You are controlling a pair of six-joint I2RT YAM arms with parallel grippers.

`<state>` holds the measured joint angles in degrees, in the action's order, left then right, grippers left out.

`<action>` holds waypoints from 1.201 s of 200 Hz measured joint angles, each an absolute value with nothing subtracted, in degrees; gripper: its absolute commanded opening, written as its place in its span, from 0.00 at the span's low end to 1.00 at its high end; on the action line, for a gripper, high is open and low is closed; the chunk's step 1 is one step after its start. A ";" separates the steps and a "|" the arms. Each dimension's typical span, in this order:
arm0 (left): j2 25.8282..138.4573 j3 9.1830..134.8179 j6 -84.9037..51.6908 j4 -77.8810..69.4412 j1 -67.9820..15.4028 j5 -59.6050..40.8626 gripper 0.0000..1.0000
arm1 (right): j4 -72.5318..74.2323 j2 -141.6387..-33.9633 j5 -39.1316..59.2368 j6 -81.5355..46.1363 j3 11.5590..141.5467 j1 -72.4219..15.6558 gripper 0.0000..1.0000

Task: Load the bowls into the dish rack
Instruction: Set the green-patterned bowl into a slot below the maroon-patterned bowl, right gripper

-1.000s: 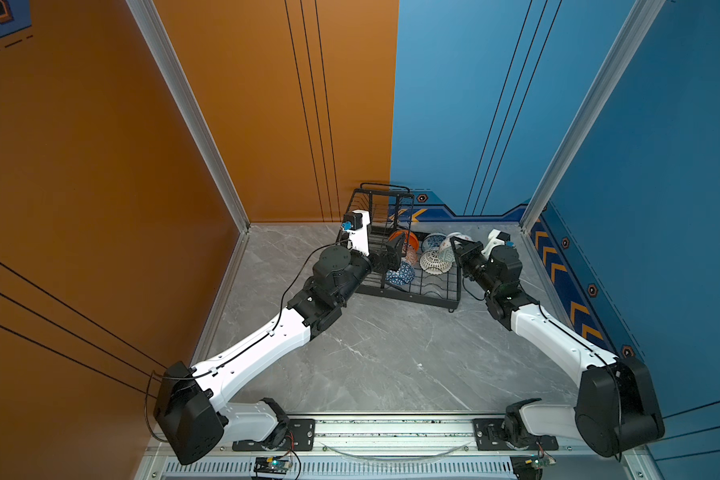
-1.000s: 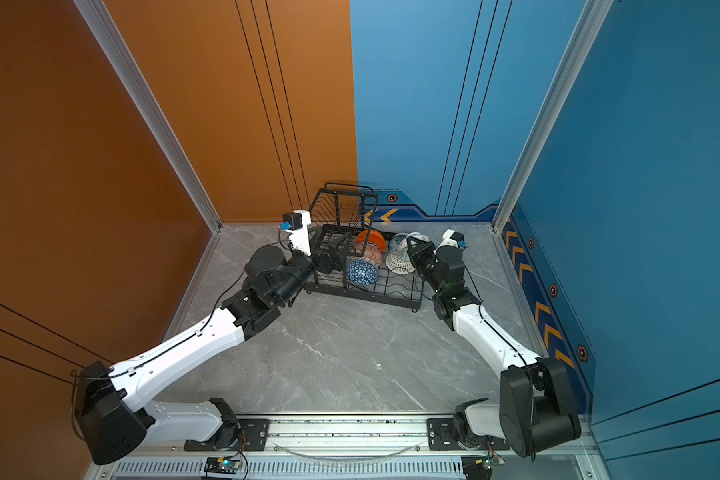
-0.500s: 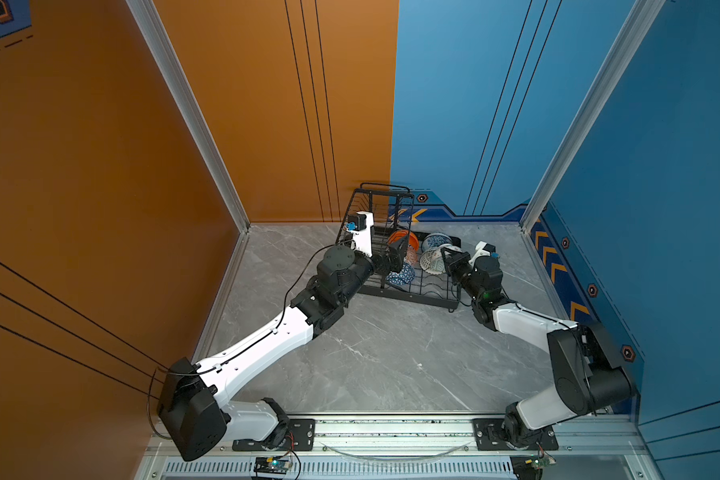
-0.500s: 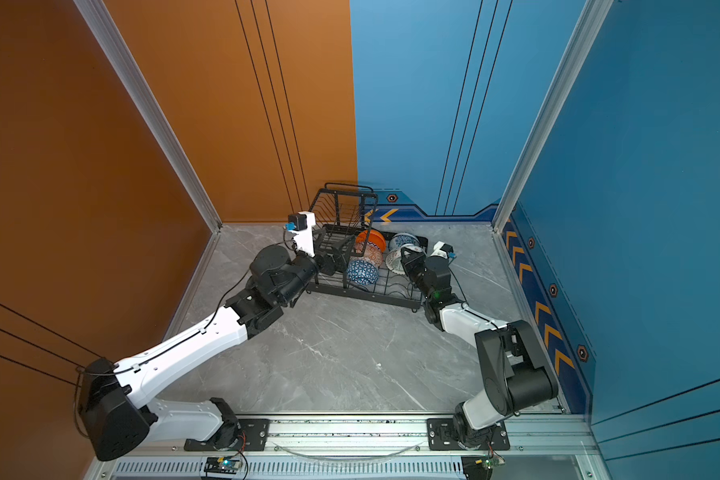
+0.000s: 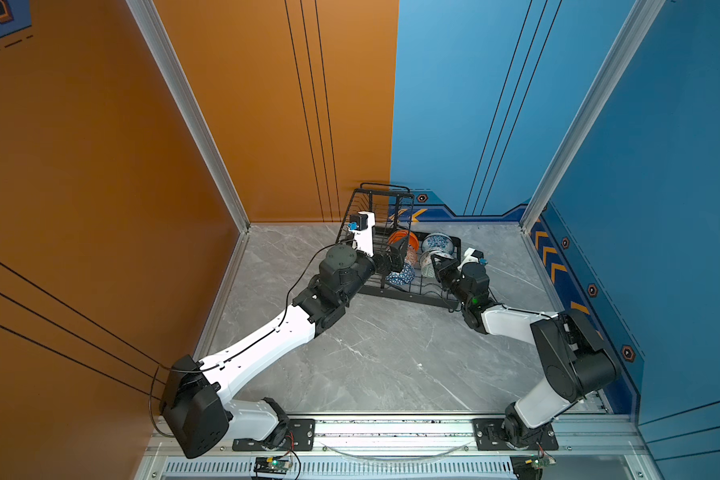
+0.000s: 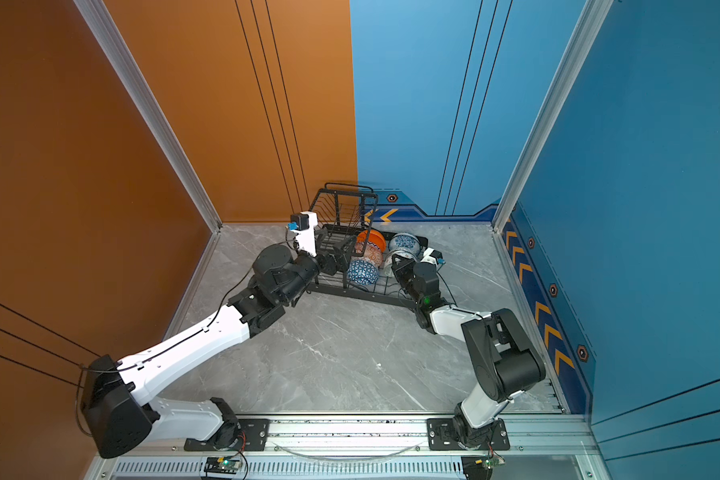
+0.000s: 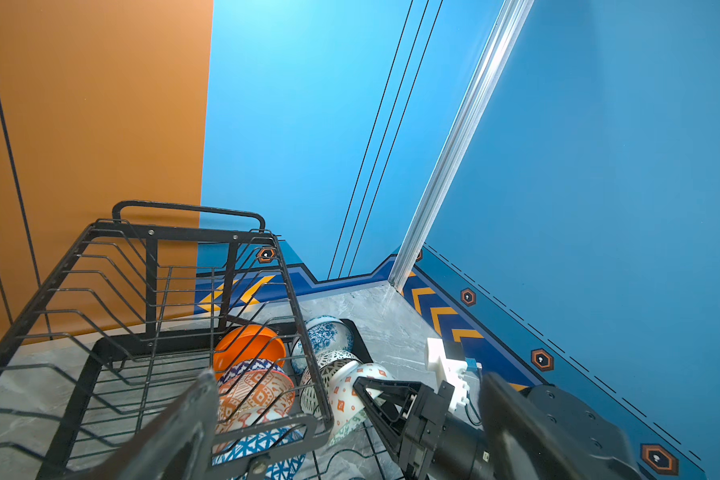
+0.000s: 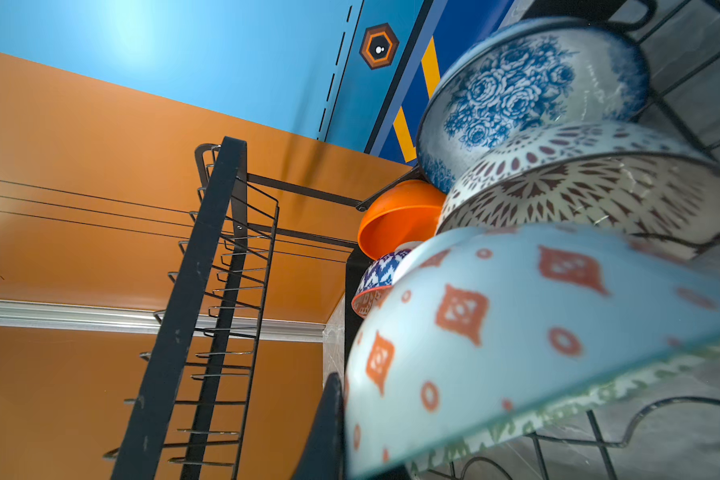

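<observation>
Pinches glossy pale green bowl in right tool beside round bowls crowding black wire dish rack; left tool spread.

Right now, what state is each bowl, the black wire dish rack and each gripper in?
Black wire dish rack: upright.
Plain glossy orange bowl: on edge, racked.
Orange-white patterned bowl: on edge, racked.
Blue triangle-patterned bowl: on edge, racked.
Blue-white floral bowl: on edge, racked.
White dark-dotted bowl: on edge, racked.
Pale green patterned bowl: tilted, held over the rack's wires.
Right gripper: shut on it.
Left gripper: open, holding nothing.
</observation>
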<state>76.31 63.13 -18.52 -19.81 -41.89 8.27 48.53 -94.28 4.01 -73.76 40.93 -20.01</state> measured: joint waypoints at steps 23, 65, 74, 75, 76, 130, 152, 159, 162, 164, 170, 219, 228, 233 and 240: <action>76.31 63.13 -18.50 -19.81 -41.56 8.27 0.98 | 49.89 -96.33 3.68 -73.78 40.23 -20.27 0.00; 76.31 63.13 -18.50 -19.81 -40.77 8.23 0.98 | 52.64 -99.15 2.70 -73.76 39.77 -20.32 0.00; 76.31 63.13 -18.50 -19.81 -40.53 8.23 0.98 | 53.15 -99.59 2.70 -73.73 39.77 -20.38 0.00; 76.31 63.13 -18.50 -19.81 -40.53 8.23 0.98 | 53.19 -99.63 2.70 -73.73 39.77 -20.38 0.00; 76.31 63.13 -18.50 -19.81 -40.53 8.23 0.98 | 53.23 -99.70 2.70 -73.73 39.77 -20.38 0.00; 76.31 63.13 -18.50 -19.81 -40.05 7.77 0.98 | 58.35 -102.00 2.09 -73.41 39.40 -20.73 0.00; 76.31 63.13 -18.50 -19.81 -39.83 7.42 0.98 | 59.75 -103.68 1.63 -73.32 39.35 -20.73 0.00; 76.31 63.13 -18.50 -19.81 -39.79 7.38 0.98 | 60.51 -104.09 1.65 -73.30 39.33 -20.75 0.00; 76.31 63.13 -18.50 -19.81 -39.75 7.35 0.98 | 60.71 -104.18 1.61 -73.32 39.33 -20.82 0.00; 76.31 63.13 -18.50 -19.81 -39.75 7.35 0.98 | 60.75 -104.22 1.63 -73.30 39.33 -20.86 0.00; 76.31 63.13 -18.50 -19.81 -39.72 7.33 0.98 | 60.93 -104.29 1.61 -73.32 39.29 -20.91 0.00; 76.31 63.13 -18.52 -19.81 -39.70 7.18 0.98 | 62.65 -104.36 1.39 -73.32 37.67 -21.04 0.00; 76.31 63.13 -18.52 -19.81 -39.70 7.18 0.98 | 63.02 -104.36 1.39 -73.32 37.23 -21.10 0.00; 76.31 63.13 -18.52 -19.81 -39.70 7.18 0.98 | 63.24 -104.36 1.37 -73.34 37.10 -21.12 0.00; 76.31 63.13 -18.52 -19.81 -39.68 7.18 0.98 | 63.51 -104.36 1.37 -73.34 37.04 -21.12 0.00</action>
<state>76.31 63.13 -18.52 -19.81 -39.68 7.18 63.51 -104.36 1.37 -73.34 37.04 -21.12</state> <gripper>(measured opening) 0.979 0.079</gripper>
